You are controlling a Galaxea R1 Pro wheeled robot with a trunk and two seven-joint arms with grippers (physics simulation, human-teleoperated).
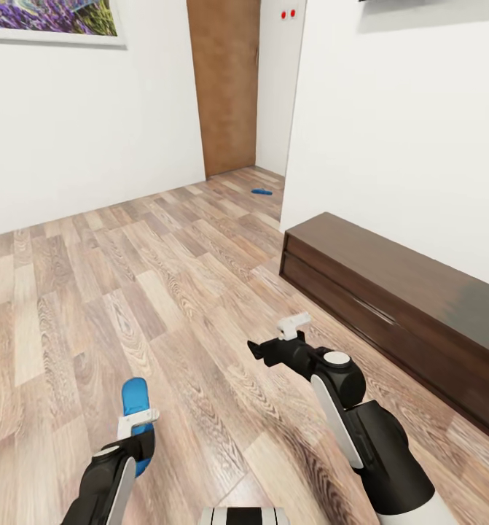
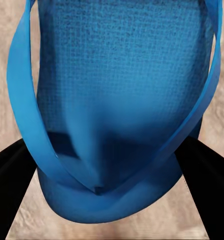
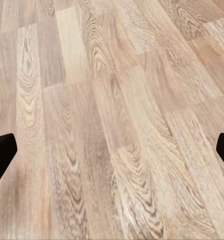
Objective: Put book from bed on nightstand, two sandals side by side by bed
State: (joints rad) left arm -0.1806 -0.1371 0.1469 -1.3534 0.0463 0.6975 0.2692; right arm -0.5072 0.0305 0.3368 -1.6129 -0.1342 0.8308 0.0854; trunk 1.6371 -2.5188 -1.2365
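Note:
My left gripper [image 1: 138, 423] is shut on one blue sandal [image 1: 135, 399], holding it above the wood floor at the lower left of the head view. In the left wrist view that sandal [image 2: 122, 100] hangs between the black fingers [image 2: 11, 175], its strap looping round the sole. The second blue sandal [image 1: 261, 192] lies flat on the floor far ahead, near the wall corner by the door. My right gripper [image 1: 277, 337] is open over bare floor with nothing between its fingers [image 3: 1, 155]. The bed, the book and the nightstand are out of view.
A long glossy dark-brown low cabinet [image 1: 404, 306] runs along the white wall on the right. A wooden door [image 1: 222, 87] stands at the back, and a framed picture [image 1: 51, 18] hangs on the left wall. Wood-plank floor [image 1: 127, 277] spreads ahead.

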